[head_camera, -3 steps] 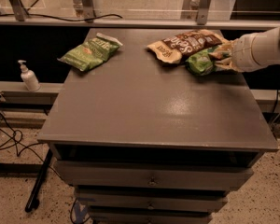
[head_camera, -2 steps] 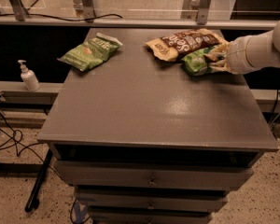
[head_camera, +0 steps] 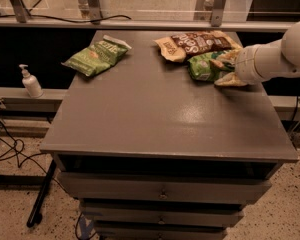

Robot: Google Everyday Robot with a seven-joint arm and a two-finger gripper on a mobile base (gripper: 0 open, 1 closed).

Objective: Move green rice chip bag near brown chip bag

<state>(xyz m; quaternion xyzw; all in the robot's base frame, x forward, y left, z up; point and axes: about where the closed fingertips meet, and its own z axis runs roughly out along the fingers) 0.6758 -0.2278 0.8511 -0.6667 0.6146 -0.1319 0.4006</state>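
- The bright green rice chip bag [head_camera: 204, 66], of crinkled foil, lies at the right rear of the flat grey cabinet top [head_camera: 155, 114]. Its upper edge touches or slightly overlaps the brown chip bag [head_camera: 195, 43], which has white lettering.
- The placement looks nearly made. Leave the green bag just beside the brown one, and finish letting go without dragging either.
- The two-finger gripper [head_camera: 220, 71] reaches in from the right. Its pale jaws stand wide on either side of the green bag's right end, letting it go.
- A smaller olive-green bag [head_camera: 96, 56] lies well apart at the left rear.
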